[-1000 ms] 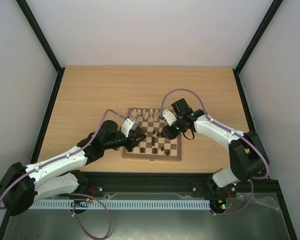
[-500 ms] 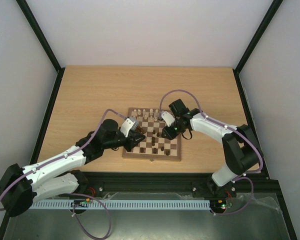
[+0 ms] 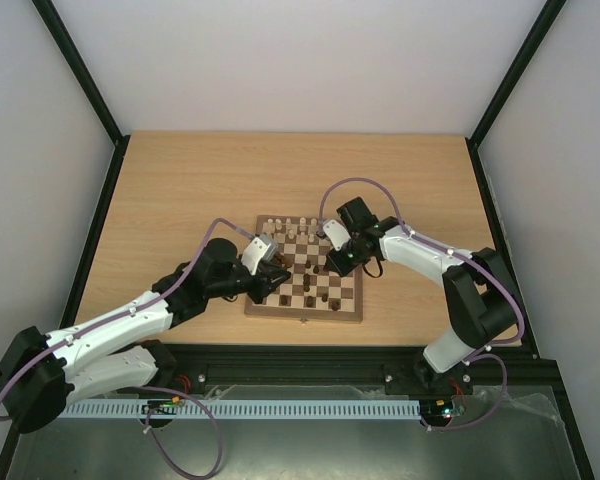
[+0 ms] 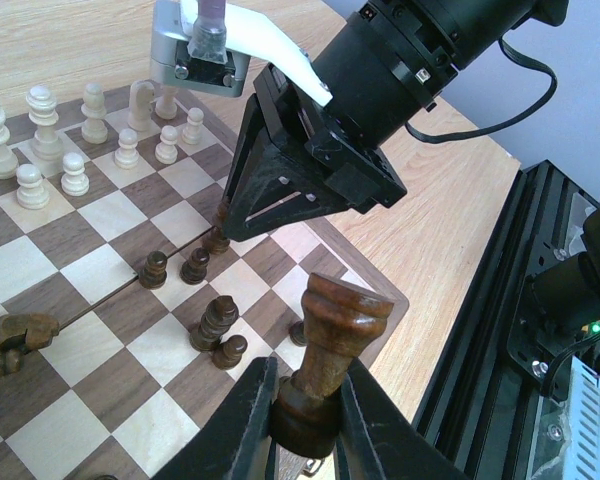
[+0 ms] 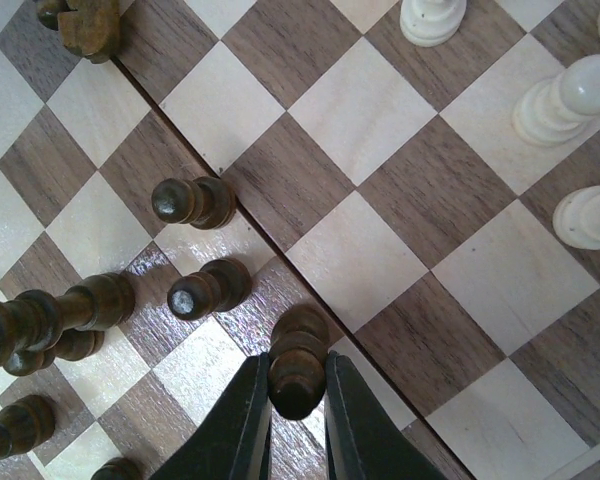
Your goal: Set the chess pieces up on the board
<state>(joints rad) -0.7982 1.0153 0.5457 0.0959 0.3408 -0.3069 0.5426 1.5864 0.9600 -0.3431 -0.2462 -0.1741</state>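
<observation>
The board (image 3: 302,313) lies mid-table. Cream chess pieces (image 3: 285,226) stand along its far edge, and dark ones (image 3: 323,288) are scattered on its near right part. My left gripper (image 3: 277,281) hovers over the board's left side. In the left wrist view it (image 4: 306,405) is shut on the base of a dark rook (image 4: 330,345), held tilted above the board's corner. My right gripper (image 3: 326,268) points down at the board's right side. Seen from the right wrist, it (image 5: 298,388) is shut on the head of a standing dark pawn (image 5: 299,352).
Two more dark pawns (image 5: 208,288) stand just left of the held pawn, and a tall dark piece (image 5: 55,315) stands beside them. A dark knight (image 5: 88,24) lies farther off. Cream pawns (image 5: 572,100) stand to the right. The black rail (image 3: 310,360) borders the near table edge.
My right gripper has shut on the dark pawn, and the right arm has drawn slightly left. The left arm has barely moved and keeps its rook.
</observation>
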